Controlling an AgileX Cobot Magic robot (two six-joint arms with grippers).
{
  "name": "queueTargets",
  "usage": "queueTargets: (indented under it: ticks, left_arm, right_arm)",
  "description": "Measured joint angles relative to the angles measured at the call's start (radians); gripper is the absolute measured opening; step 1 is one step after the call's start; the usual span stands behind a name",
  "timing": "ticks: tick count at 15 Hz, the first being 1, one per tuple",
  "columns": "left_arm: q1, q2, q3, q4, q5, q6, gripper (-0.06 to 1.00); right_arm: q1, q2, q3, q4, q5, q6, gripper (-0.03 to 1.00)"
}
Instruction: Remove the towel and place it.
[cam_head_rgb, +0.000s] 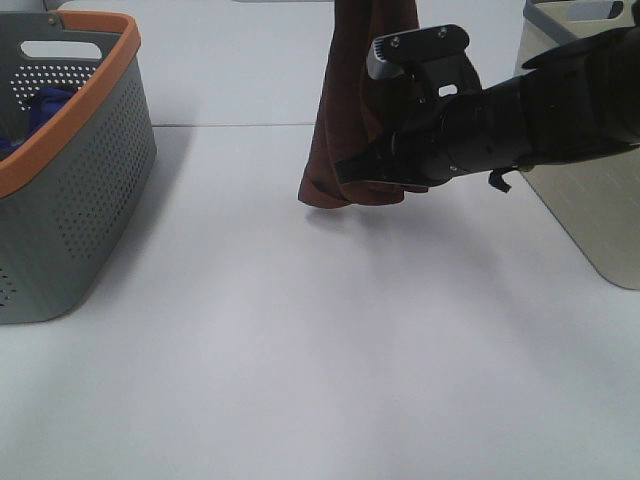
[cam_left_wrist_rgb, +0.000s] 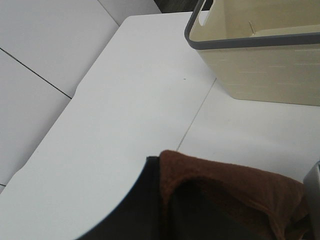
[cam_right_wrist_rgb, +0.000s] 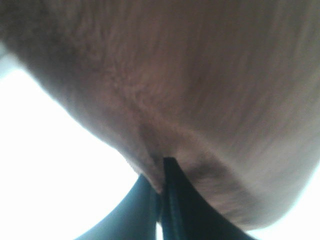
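You are working at what looks like a robot test bench staged as a laundry corner. The plain white worktop is built of flat panels with visible seams. A black arm ends in the right tool, pinched on the towel. Well beyond that tool's tips stands a perforated grey basket with an orange rim. Back beside its arm stands a beige basket with a grey rim.
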Motion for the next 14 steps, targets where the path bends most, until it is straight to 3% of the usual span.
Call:
queueTargets:
  ticks: [4,6,8,9,11,14]
  left_arm:
    - [0.013,0.000,0.000,0.168,0.137,0.000,0.00]
    - [0.041,0.000,0.000,0.194,0.197,0.000,0.00]
    - [0.082,0.000,-0.001,0.206,0.277,-0.016,0.00]
    - [0.104,0.000,-0.001,0.208,0.355,-0.019,0.00]
    - [0.111,0.000,-0.001,0.196,0.389,-0.019,0.00]
    - [0.154,0.000,-0.001,0.144,0.426,-0.071,0.00]
  right_arm:
    - [0.000,-0.209,0.052,0.000,0.001,-0.048,0.00]
    - [0.000,-0.297,0.084,-0.001,0.002,-0.073,0.00]
    - [0.000,-0.380,0.119,-0.001,0.025,-0.131,0.00]
    - [0.000,-0.436,0.134,-0.001,0.110,-0.255,0.00]
    - [0.000,-0.448,0.146,-0.001,0.217,-0.366,0.00]
    - [0.000,-0.448,0.164,-0.003,0.264,-0.396,0.00]
